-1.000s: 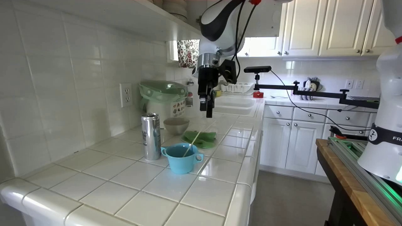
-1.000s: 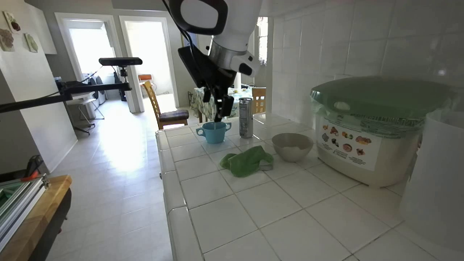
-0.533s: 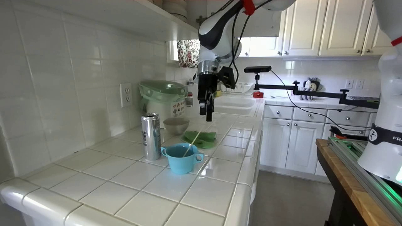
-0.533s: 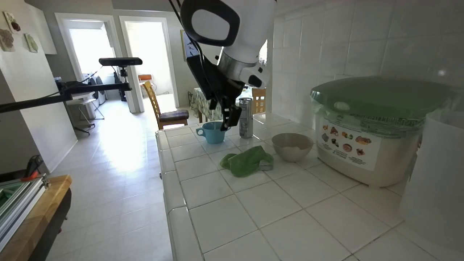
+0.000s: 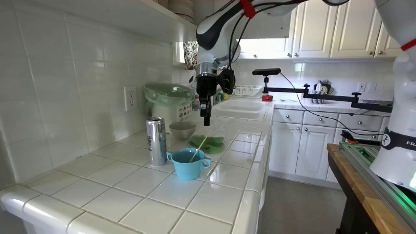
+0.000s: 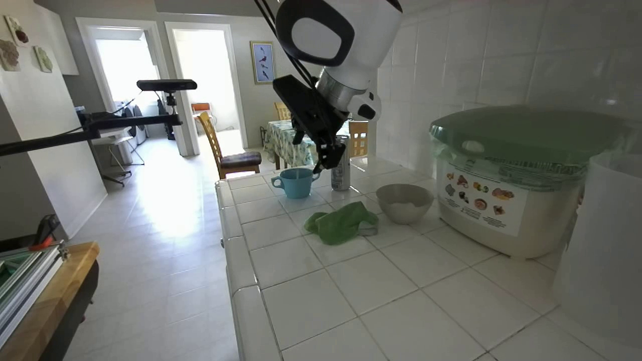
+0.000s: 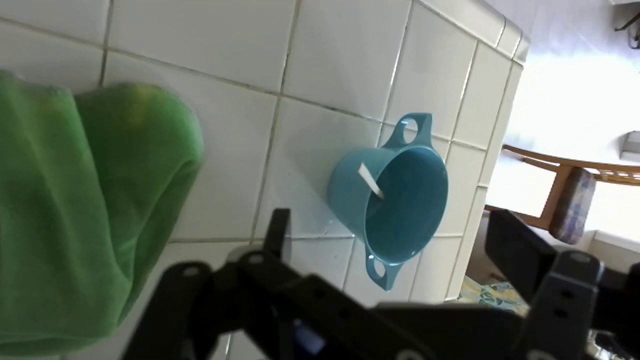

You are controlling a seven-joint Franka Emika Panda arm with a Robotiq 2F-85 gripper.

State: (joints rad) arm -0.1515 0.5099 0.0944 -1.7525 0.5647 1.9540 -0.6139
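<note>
The gripper [image 7: 387, 225] hung above the white tiled counter [image 5: 152, 211], its jaws spread wide and gripping nothing. The two-handled turquoise cup [image 5: 187, 170], a thin pale stick [image 7: 371, 181] leaning in it, stood upright beside the silver can [image 5: 157, 143], near a crumpled green cloth [image 5: 211, 145].

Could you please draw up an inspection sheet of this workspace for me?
Surface: white tile counter, shiny with reflections.
Main things: upright blue two-handled cup, thin pale stick leaning inside it; crumpled green cloth on the counter.
Clutter: silver can upright beside the cup; beige bowl; green-lidded bin.
Pincer: open above the counter, holding nothing.
Cables: black cables along the arm; thin cord drooping from the boom camera.
Surroundings: sink, dish rack, white cabinets, wooden chair.
</note>
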